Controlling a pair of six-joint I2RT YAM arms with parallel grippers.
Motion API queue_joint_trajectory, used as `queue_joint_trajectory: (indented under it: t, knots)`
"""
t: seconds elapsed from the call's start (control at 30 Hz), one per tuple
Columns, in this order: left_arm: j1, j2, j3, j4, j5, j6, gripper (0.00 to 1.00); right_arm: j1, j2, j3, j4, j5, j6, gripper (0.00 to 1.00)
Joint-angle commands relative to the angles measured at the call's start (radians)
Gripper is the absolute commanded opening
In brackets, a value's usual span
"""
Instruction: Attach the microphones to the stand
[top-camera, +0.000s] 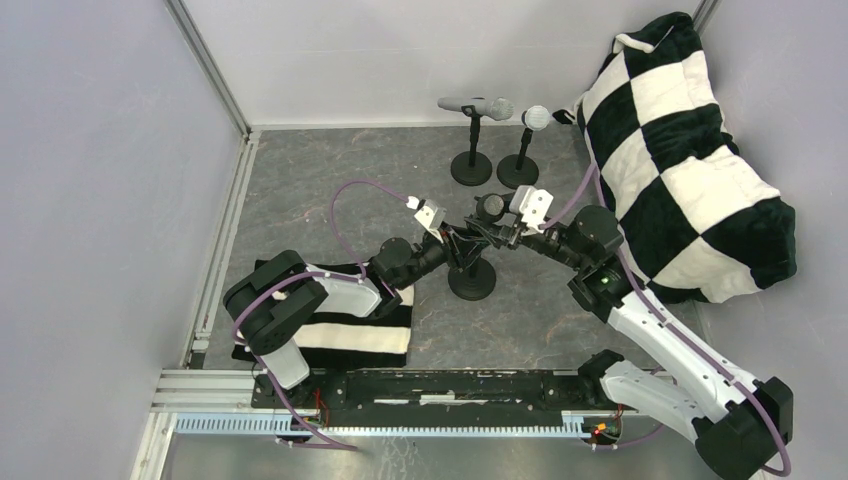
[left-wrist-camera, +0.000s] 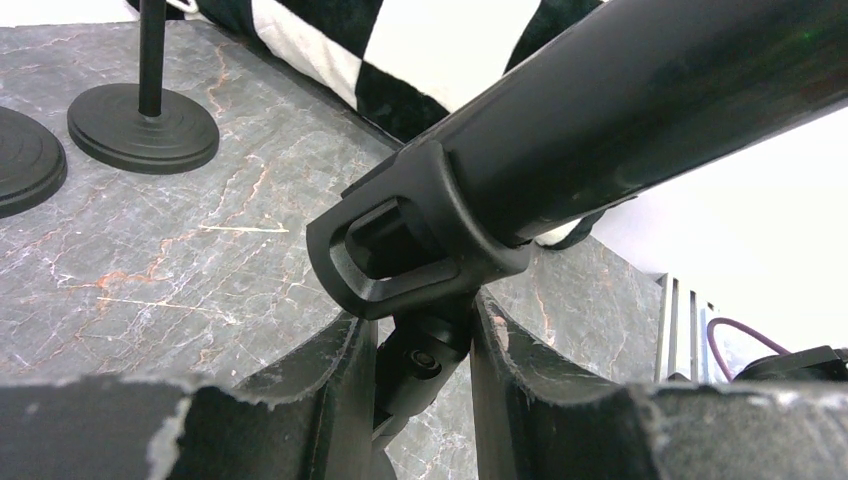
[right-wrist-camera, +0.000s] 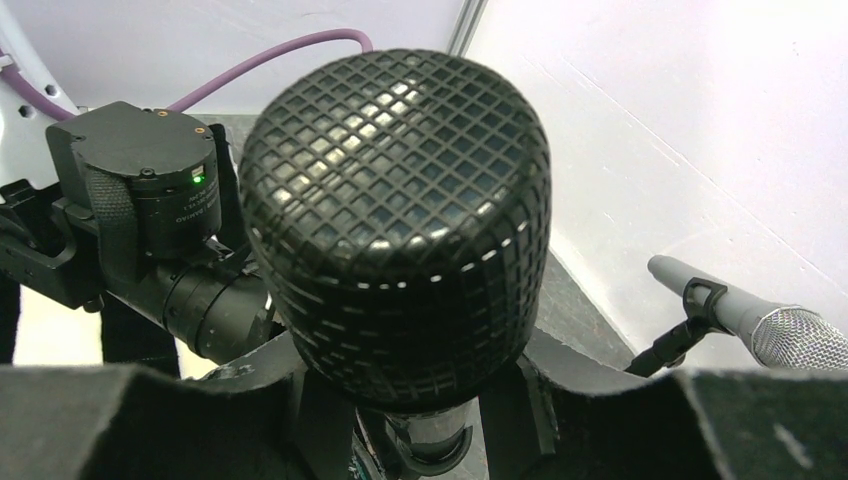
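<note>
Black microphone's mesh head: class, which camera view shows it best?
Right wrist: the black microphone's mesh head fills the frame, sharp. Top external shows it small and dark; left wrist shows only its barrel in the stand clip.

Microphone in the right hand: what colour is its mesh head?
Black. The microphone shows best in the right wrist view.

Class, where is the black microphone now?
Top view, mid-table: the black microphone sits clipped in the nearest stand, between the left gripper and right gripper, in front of the two other stands.
</note>
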Motion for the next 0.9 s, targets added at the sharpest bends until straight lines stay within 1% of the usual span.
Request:
queue_joint_trajectory:
  t: [0.0,0.2,0.4,0.87]
  knots:
    - [-0.015,0.005,0.015,-0.039,0.057,0.025,0.02,-0.006,0.102,-0.089,-0.293,0.061,0.057,0.0]
    - [-0.015,0.009,0.015,-0.036,0.057,0.027,0.02,-0.006,0.112,-0.166,-0.25,0.098,0.016,0.0]
    - [-0.015,0.013,0.015,-0.031,0.061,0.027,0.02,-0.007,0.114,-0.253,-0.16,0.131,0.031,0.0]
    - [-0.015,0.008,0.011,-0.031,0.065,0.025,0.02,-0.007,0.181,-0.324,-0.06,0.161,0.053,0.0]
